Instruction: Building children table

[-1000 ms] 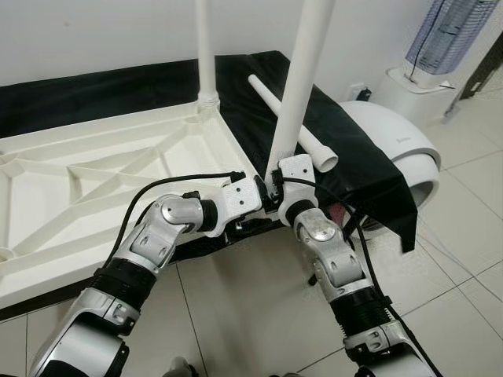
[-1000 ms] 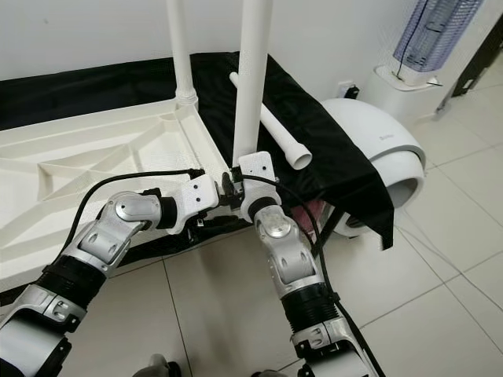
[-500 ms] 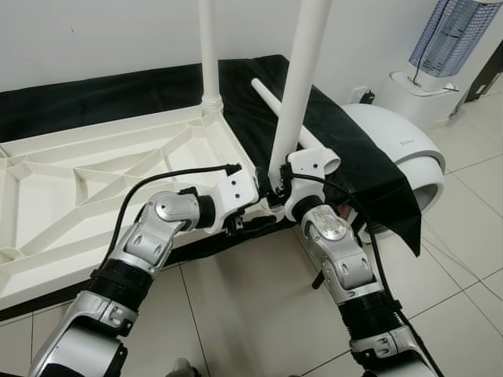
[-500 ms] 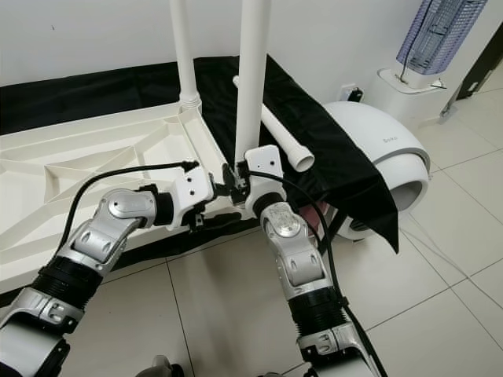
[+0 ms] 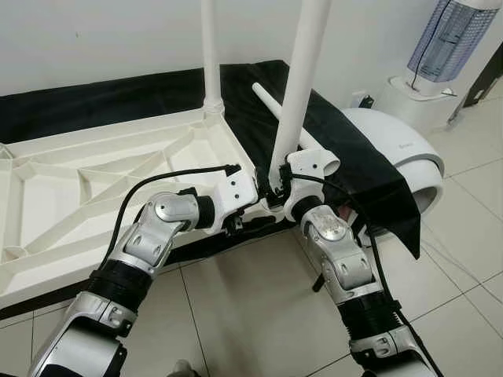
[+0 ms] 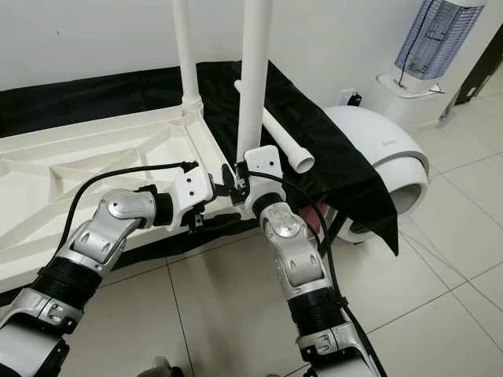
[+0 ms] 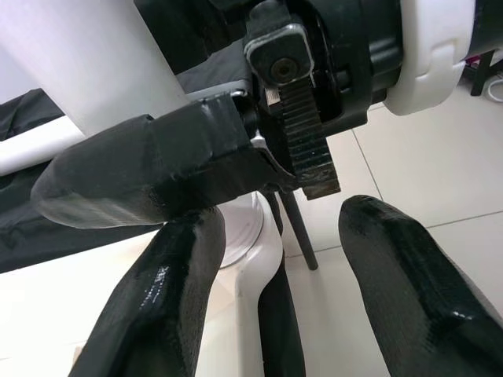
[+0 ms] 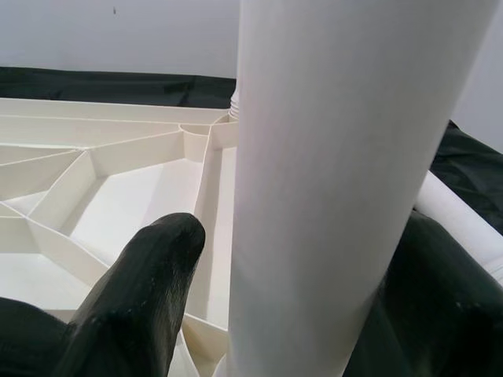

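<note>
White tabletop [image 5: 102, 188] lies upside down on a raised table [image 5: 236, 314], ribbed underside up, partly on a black cloth [image 5: 346, 157] spread along the wall. One white leg [image 5: 210, 55] stands upright in the socket at the tabletop's far right corner. A second leg [image 5: 297, 94] stands at the near right corner, leaning slightly off vertical. Right gripper [image 8: 299, 259] is open around this leg low down, one finger on each side of the tube, the left finger clear of it. Left gripper [image 7: 275, 290] sits just beside the same corner, at the leg's base, its fingers [image 7: 165, 298] spread apart with nothing between them; the right gripper's black finger and toothed rack show directly ahead of it in the left wrist view. A third leg [image 5: 295, 129] lies loose on the black cloth beyond the tabletop's right edge, flared end nearest the robot. A white domed appliance [image 5: 401, 149] sits partly under the cloth, a tower heater [image 5: 444, 47] behind it.
</note>
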`<state>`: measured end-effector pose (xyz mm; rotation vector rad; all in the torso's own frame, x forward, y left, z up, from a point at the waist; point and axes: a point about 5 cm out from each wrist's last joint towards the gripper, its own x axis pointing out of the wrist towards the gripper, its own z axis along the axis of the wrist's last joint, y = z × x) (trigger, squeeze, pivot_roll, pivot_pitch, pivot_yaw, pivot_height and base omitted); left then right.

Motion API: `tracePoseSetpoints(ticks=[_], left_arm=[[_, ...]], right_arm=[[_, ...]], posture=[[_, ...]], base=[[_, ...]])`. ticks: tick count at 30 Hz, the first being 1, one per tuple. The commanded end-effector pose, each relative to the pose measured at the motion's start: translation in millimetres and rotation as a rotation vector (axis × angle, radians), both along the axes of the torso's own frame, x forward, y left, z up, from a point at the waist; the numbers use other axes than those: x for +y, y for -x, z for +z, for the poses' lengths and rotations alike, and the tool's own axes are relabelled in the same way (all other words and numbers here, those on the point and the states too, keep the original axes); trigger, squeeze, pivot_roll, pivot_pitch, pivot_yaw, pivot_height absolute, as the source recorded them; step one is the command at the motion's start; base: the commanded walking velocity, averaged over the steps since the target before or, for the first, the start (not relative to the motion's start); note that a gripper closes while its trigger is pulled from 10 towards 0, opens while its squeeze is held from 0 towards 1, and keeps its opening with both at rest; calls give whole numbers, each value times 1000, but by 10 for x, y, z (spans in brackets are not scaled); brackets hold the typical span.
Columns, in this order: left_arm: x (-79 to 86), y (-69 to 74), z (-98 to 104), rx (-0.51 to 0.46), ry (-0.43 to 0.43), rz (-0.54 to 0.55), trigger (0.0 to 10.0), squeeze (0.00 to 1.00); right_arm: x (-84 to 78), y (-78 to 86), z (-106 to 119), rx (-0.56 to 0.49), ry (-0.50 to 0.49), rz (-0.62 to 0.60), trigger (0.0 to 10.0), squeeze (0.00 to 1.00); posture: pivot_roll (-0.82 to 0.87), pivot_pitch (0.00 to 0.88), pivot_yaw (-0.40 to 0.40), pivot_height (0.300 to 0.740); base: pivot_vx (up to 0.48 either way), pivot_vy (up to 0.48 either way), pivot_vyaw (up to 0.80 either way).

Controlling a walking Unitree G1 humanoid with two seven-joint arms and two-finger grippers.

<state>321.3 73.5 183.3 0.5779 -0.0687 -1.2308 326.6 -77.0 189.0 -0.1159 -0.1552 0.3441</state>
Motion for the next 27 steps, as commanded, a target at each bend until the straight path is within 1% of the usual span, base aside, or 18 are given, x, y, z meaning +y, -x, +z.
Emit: tracePoseSetpoints(ticks=[1,27], left_arm=[[-37,-12,1,-5,-8,-1,10000,1000],[-37,-12,1,-5,-8,-1,10000,1000]], right_arm=[[49,-14,-72,31,5,0,10000,0],[49,-14,-72,31,5,0,10000,0]], posture=[[33,108,-37,740],[33,108,-37,740]], base=[[0,0,0],[0,0,0]])
